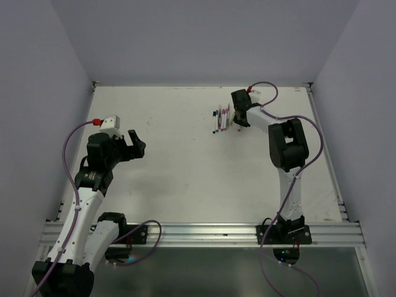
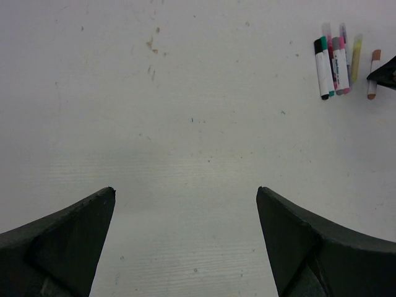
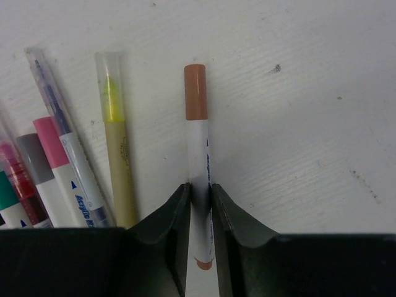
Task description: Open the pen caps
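**While clamped at the barrel: brown-capped pen, cap end away from the right wrist**

Found the right gripper [image 3: 199, 189] closed on the white barrel [image 3: 199, 154] of one pen, both fingers [image 3: 176, 213] pressing its sides along the lower half. Noted a brown butt end showing between the fingers, nearer the wrist. Noted the long axis running straight along the gripper's reach in the right wrist view. Recorded the brown cap [image 3: 195, 91] at the far end, pointing away from the wrist and seated on the barrel. Cannot tell whether lifted or resting on the desk [image 3: 309, 124].

Recorded further pens just left of it in that view, roughly parallel and leaning slightly leftward at the cap ends. Listed in order leftward: a yellow pen [image 3: 119, 161] under a clear cap [image 3: 108, 74], a blue-inked pen under a second clear cap [image 3: 43, 80], then a pink cap [image 3: 49, 139], a grey cap [image 3: 31, 154] and a green cap [image 3: 5, 192] at the frame edge. Found every visible cap on its pen.

Located the cluster of pens [image 1: 220, 119] on the far part of the desk, right of centre in the top external view, with the right gripper at its right side.

Found the left gripper [image 2: 185, 192] spread wide with nothing between its fingers, over bare desk and well apart from the cluster.
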`<control>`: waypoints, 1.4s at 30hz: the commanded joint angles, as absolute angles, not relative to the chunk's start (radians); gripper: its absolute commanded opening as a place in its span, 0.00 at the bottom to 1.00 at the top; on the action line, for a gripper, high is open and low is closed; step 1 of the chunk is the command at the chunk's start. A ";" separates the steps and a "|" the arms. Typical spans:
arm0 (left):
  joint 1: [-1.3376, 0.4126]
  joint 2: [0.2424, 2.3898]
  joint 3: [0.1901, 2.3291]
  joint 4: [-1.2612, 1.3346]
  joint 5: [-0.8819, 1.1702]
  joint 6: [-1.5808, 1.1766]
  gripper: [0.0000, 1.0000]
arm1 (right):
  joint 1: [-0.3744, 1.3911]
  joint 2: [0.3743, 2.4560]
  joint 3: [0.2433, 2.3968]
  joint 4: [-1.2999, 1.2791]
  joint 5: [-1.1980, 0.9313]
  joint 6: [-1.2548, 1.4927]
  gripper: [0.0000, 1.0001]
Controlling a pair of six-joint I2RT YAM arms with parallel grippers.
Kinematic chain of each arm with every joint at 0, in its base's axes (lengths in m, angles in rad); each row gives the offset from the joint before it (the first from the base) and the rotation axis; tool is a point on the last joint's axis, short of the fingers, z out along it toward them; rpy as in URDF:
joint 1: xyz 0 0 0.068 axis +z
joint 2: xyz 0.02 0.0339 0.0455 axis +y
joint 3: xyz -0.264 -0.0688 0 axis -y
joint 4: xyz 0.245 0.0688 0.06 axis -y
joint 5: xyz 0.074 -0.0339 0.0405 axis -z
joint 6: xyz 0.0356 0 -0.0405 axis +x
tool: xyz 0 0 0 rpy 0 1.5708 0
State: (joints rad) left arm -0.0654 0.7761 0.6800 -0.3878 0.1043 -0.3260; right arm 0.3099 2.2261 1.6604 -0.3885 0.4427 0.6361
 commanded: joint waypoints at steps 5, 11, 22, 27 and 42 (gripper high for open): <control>-0.049 0.785 0.678 -0.301 0.242 -0.318 1.00 | 0.324 2.005 1.364 -0.324 0.385 0.614 0.00; -0.049 0.827 0.650 -0.244 0.389 -0.336 1.00 | 0.492 1.651 1.071 -0.206 0.410 0.531 0.00; -0.161 0.874 0.630 -0.071 0.520 -0.624 0.89 | 0.848 1.092 0.609 0.122 0.338 0.649 0.00; -0.387 0.880 0.647 0.046 0.341 -0.755 0.82 | 0.940 0.993 0.503 0.212 0.315 0.632 0.00; -0.767 1.227 0.752 0.209 0.028 -0.845 0.65 | 0.979 0.977 0.433 0.299 0.287 0.624 0.00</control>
